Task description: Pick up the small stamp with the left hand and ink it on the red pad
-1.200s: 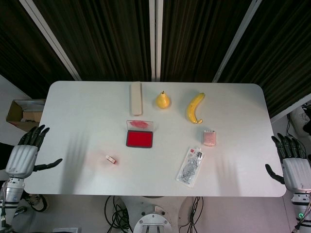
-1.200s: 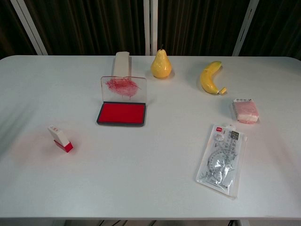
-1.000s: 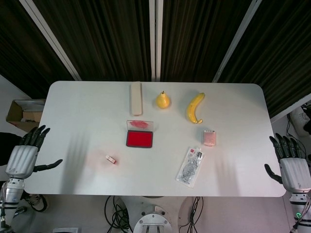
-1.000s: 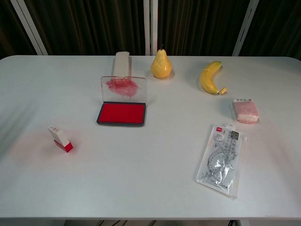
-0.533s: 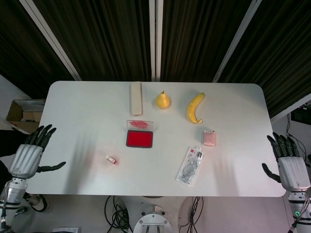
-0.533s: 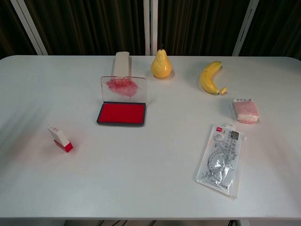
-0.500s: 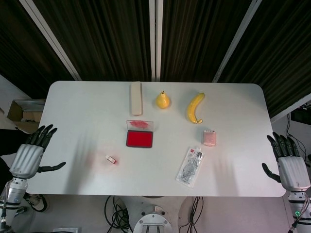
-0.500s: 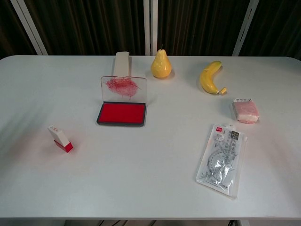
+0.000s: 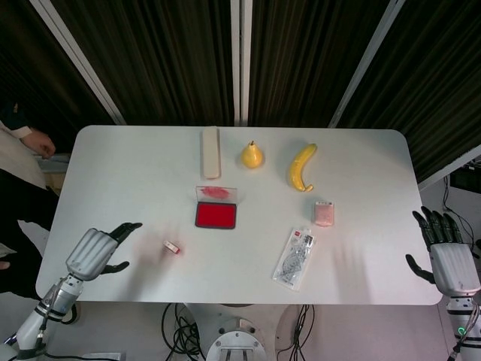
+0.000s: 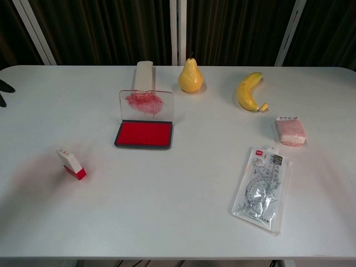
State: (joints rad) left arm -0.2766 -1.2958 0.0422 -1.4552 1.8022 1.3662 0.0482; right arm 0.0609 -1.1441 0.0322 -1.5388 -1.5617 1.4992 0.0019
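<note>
The small stamp, white with a red base, lies tilted on the white table left of centre. The red ink pad sits open at mid-table, its clear lid standing up smeared with red. My left hand hovers over the table's front left part, fingers spread, holding nothing, a short way left of the stamp. Only its dark fingertips show at the chest view's left edge. My right hand hangs open beyond the table's right edge.
A beige bar, a pear and a banana line the far side. A pink wrapped block and a bagged protractor set lie right of the pad. A person stands at the left.
My left hand has swung in from beside the table's left edge to over its front left part, closer to the stamp. A person has come into view at the left.
</note>
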